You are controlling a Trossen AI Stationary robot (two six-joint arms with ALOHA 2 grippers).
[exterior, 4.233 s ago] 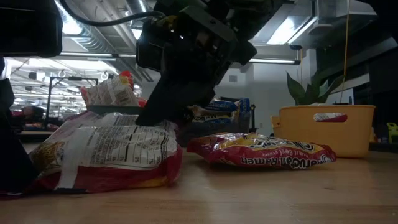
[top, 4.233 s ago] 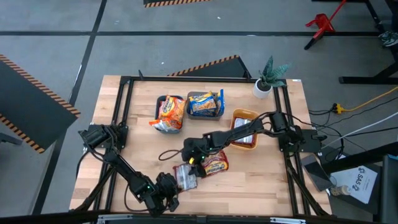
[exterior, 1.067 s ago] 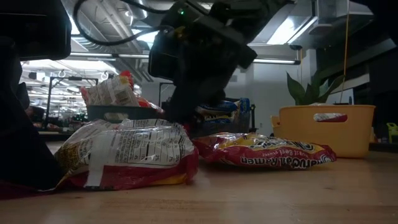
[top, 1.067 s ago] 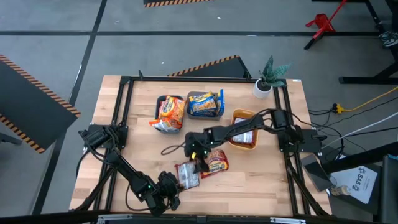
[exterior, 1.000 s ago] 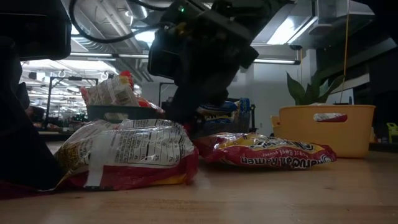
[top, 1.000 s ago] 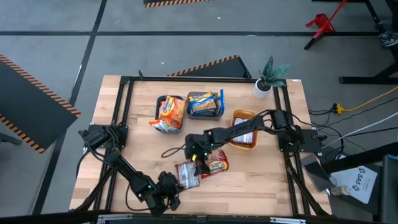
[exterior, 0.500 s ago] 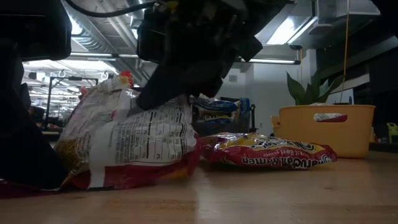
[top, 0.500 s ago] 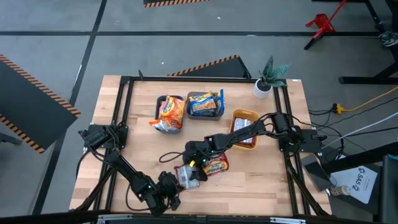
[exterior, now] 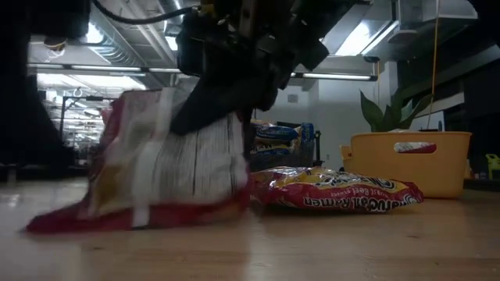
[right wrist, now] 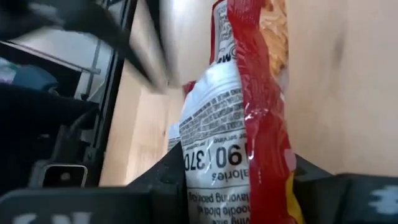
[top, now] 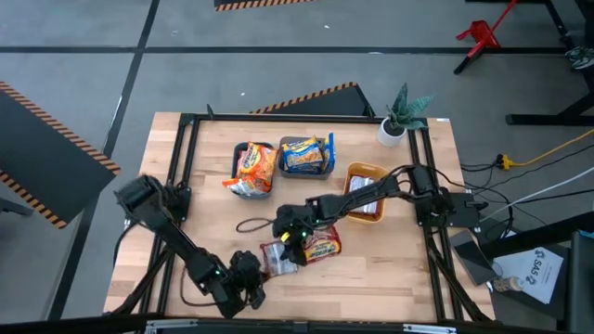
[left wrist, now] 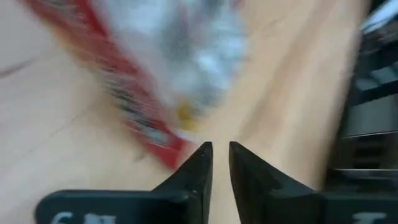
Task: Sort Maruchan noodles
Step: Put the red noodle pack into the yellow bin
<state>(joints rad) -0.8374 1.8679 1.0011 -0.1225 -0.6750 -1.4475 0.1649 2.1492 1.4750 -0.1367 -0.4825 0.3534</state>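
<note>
High view, starting at the tabletop's near edge: the left gripper (top: 243, 281) sits low by that edge, left of the middle, its fingers barely parted and holding nothing. Its own wrist view shows bare wood in the narrow gap. Just beyond it the silvery-white packet (top: 278, 257) stands tipped up on one long side, its red seam resting on the tabletop. The right gripper (top: 295, 238) is clamped on the packet's upper end, and the right wrist view shows the wrapper pinched between its fingers. Touching or just beside that packet, on the side toward the right edge, an orange-red packet (top: 323, 245) lies flat.

Toward the far edge stand three trays. The orange tray (top: 357, 173) is nearest the right edge and holds a pale packet. The grey tray (top: 290, 141) holds yellow-and-blue packets, and the teal tray (top: 238, 151) is heaped with orange ones.

As for handling, the packet looks light, with a slick, crinkly film over a brittle noodle block. A hard squeeze across the flat faces could probably crack the block. The film may also slide in the grip. I would judge a hold across the short end, just inside the sealed seam, to be the safest, with the packet carried hanging rather than held level
</note>
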